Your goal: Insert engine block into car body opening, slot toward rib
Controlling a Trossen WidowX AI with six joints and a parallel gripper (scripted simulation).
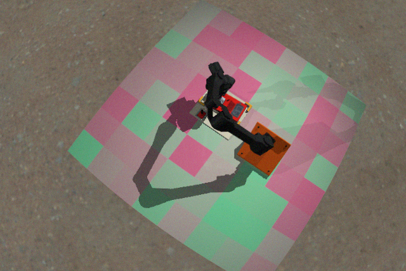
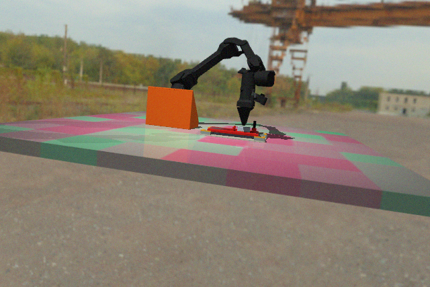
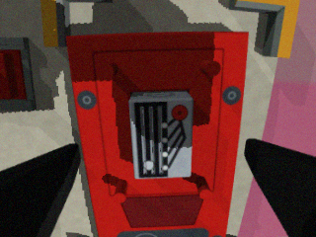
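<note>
In the wrist view, nearest the camera, the two black fingers of the gripper stand spread wide apart, one at each lower corner of the picture, with nothing between them. Just beyond them lies the grey engine block, sitting in the opening in the red car body. The block looks sunk into the body and not perched above it, though how deep it sits cannot be told for sure from this angle. Its dark parallel slots run along one side and a red round cap marks the other; the rib is not clearly visible, so the slot direction cannot be confirmed.

Seen from the side, the gripper hangs above the car body, apart from it. The car body rests on a pale base plate near the middle of the checkered pink and green bench. Farther toward the right edge of the bench stands the arm's orange pedestal. Beyond the bench lies bare ground, and in the exterior view a rusty crane stands in the far distance.

The step in hand appears to be the withdrawal after release. The next move calls for a straight lift upward, keeping both fingers clear of the block and the red body.
</note>
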